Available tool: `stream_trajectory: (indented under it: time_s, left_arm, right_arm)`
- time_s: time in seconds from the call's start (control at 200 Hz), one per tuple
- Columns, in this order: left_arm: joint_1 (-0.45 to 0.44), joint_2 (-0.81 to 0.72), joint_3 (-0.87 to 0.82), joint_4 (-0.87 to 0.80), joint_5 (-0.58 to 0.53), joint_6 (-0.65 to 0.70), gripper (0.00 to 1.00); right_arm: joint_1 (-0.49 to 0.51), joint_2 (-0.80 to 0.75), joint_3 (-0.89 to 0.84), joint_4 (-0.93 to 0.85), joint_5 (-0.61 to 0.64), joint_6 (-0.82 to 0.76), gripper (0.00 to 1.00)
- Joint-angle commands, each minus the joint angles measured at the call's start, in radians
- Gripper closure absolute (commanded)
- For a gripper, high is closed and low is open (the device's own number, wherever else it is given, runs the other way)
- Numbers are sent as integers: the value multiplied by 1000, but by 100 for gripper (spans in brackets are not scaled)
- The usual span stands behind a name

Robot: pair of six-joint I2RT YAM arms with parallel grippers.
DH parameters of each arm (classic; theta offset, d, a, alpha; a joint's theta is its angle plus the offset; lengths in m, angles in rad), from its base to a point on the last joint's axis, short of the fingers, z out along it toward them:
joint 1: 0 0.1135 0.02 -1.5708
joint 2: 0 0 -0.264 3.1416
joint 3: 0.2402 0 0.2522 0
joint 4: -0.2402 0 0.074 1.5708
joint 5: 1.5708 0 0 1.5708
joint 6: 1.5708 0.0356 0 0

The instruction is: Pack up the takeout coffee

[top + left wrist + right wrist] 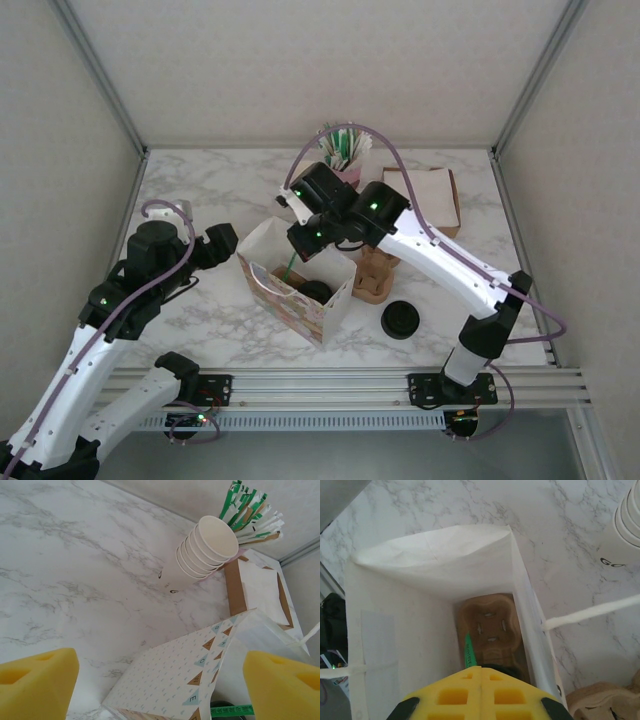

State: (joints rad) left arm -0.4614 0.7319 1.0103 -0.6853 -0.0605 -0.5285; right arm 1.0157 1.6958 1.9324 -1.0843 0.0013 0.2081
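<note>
Over the open paper bag (435, 565), closed right hand (481, 680)

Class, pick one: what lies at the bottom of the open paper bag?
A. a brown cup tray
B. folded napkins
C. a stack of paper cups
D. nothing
A: looking down into the bag, a brown cup tray lies on its floor.

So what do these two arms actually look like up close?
The left arm and right arm both have white shells, black joints with small green lights, and a lilac cable looping along. Their jaws carry chunky yellow pads with moulded holes.
</note>
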Motion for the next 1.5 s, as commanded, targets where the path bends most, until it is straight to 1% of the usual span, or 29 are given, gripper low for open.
stream_trajectory:
  time_s: [0.0,0.656,1.011,1.316,1.497]
  left_arm:
    - [-8,-13,-10,-10,16,-11,17]
    - [-8,-35,-13,-30,13,-7,18]
    - [-8,-38,-12,-33,21,-7,17]
    - [-8,-39,-6,-40,22,2,17]
    - [-8,-39,-8,-39,31,-1,17]
  right_arm:
    - [15,27,6,8,32,-12,100]
    - [27,137,-1,26,-1,22,100]
    - [39,195,16,0,34,0,100]
    - [47,207,5,0,41,-16,96]
    - [46,211,29,-20,30,-17,86]
